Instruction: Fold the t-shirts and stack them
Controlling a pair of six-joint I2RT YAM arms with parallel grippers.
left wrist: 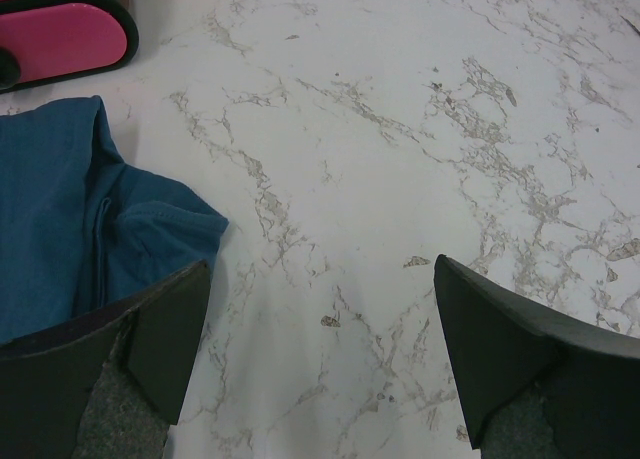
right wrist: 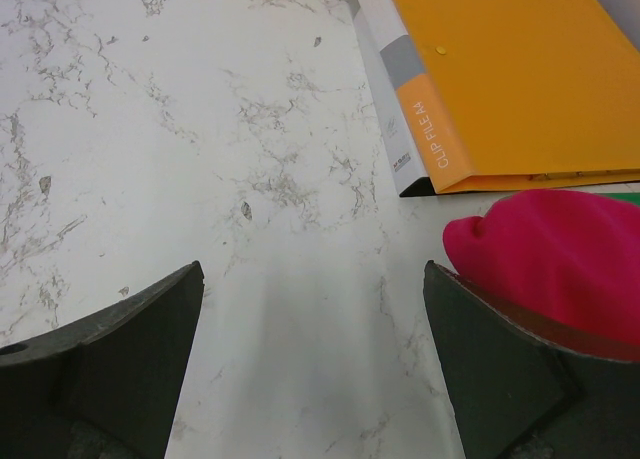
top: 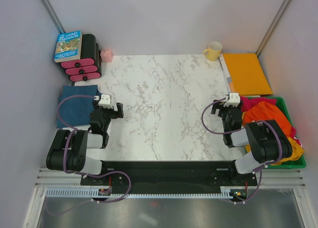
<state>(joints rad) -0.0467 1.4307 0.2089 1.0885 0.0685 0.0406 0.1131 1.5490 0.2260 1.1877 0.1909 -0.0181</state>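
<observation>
You have both arms drawn back at the near edge of the table (top: 164, 99). The left claw (left wrist: 320, 274) is spread wide and holds nothing; between its fingers you see only bare marble of the table. The right claw (right wrist: 312, 271) is also spread wide and empty, over the right part of the table.

The blue t-shirt (top: 77, 105) lies at the left edge of the table, in a flat, roughly square bundle. In the left wrist view one corner of it reaches toward the middle of the table, and the left finger (left wrist: 165, 344) of the claw stands in front of its edge. If they touch, you cannot tell.

The other t-shirts are heaped in a green bin (top: 284, 101) at the right edge of the table. A pink one (right wrist: 560, 254) hangs over the side that faces the table, just beside the right finger (right wrist: 500, 369). An orange one (top: 266, 116) lies on top of the heap.

An orange folder (top: 246, 73) and a yellow mug (top: 213, 50) are at the far right corner of the table. A book (top: 68, 45) leans on black and pink cases (top: 84, 64) at the far left corner of the table.
</observation>
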